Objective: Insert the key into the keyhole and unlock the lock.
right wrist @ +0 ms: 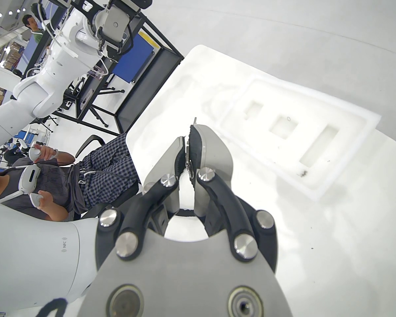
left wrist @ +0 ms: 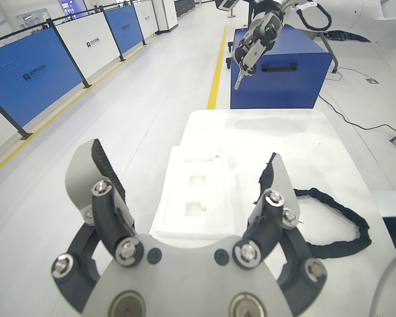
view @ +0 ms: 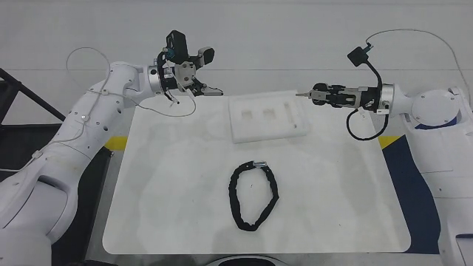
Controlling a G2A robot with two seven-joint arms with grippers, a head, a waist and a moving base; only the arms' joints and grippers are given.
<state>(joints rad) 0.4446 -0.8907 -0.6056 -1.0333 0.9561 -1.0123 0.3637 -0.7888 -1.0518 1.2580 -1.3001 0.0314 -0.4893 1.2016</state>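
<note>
A black fabric-sleeved loop lock (view: 253, 195) lies on the white table, its metal lock body (view: 258, 165) at the far side of the loop. My right gripper (view: 313, 94) is shut on the key (left wrist: 239, 80), held in the air over the right end of the white foam tray (view: 269, 117); the key's blade points toward the tray. In its own wrist view the right gripper (right wrist: 187, 141) pinches the key with only the tip showing. My left gripper (view: 209, 89) hovers open above the table's far left corner, its fingers (left wrist: 105, 169) empty; the lock (left wrist: 345, 226) lies to the right of them, nearer the table's front.
The foam tray (right wrist: 320, 140) has three rectangular pockets. The white table (view: 185, 214) ends close to the lock at the front. A blue cabinet (left wrist: 283, 74) stands on the floor beyond the table's right end.
</note>
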